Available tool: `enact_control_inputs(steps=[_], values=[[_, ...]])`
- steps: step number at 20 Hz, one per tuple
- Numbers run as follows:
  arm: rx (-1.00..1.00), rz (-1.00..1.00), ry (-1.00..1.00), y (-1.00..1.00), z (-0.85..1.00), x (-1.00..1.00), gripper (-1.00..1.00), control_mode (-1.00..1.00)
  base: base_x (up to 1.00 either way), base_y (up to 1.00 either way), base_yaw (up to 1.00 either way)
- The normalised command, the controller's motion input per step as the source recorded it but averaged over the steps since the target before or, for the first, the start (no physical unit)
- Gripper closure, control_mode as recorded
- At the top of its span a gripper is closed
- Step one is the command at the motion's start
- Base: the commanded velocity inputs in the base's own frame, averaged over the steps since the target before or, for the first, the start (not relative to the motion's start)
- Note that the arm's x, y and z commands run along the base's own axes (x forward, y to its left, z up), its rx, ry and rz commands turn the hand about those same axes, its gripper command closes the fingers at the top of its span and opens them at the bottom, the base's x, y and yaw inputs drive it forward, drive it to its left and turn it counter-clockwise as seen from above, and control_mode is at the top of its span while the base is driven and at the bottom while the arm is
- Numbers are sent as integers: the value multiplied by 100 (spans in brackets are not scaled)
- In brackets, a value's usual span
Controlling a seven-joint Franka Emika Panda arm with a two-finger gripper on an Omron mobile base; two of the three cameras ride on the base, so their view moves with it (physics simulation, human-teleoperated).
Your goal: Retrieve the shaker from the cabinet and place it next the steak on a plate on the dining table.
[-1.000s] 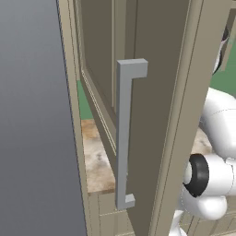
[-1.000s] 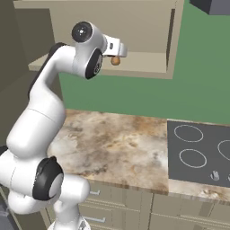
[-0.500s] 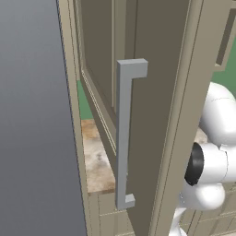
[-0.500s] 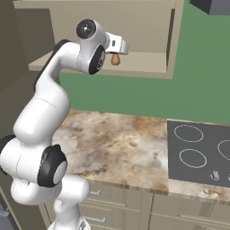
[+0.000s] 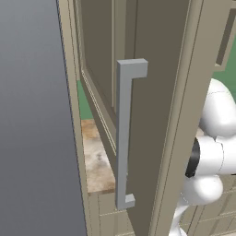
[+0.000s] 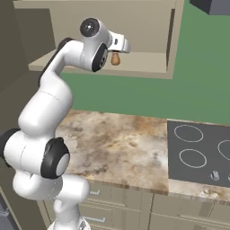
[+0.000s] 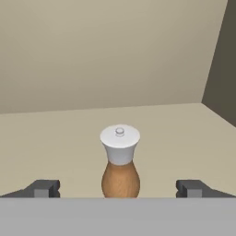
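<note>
Green wall behind, marbled desk [image 6: 117, 143] with a black cooktop [image 6: 200, 152] at 3 o'clock of it. Cabinet [image 6: 134, 27] stands open; its door with grey bar handle [image 5: 124, 133] swung out in left base view. Shaker [image 7: 120, 161] upright on the cabinet shelf [image 7: 60, 138], between the fingertips [image 7: 44, 188], untouched. End effector [image 7: 119, 189] spread wide, grasping nothing. Right base view: shaker [image 6: 115, 59] at 6 o'clock of the hand.
</note>
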Motion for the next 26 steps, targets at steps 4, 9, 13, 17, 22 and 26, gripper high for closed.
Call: enact_control_inputs(steps=[4, 9, 13, 17, 22, 26], values=[[0, 0, 0, -10, 0, 13, -100, -100, 0, 0, 0], [0, 0, 0, -1, -1, 11, -100, -100, 0, 0, 0], [0, 0, 0, 0, -4, 5, -100, -100, 0, 0, 0], [0, 0, 0, 0, -10, 3, -100, -100, 0, 0, 0], [0, 0, 0, 0, -11, 18, -100, -100, 0, 0, 0], [0, 0, 0, 0, -8, 34, -100, -100, 0, 0, 0]])
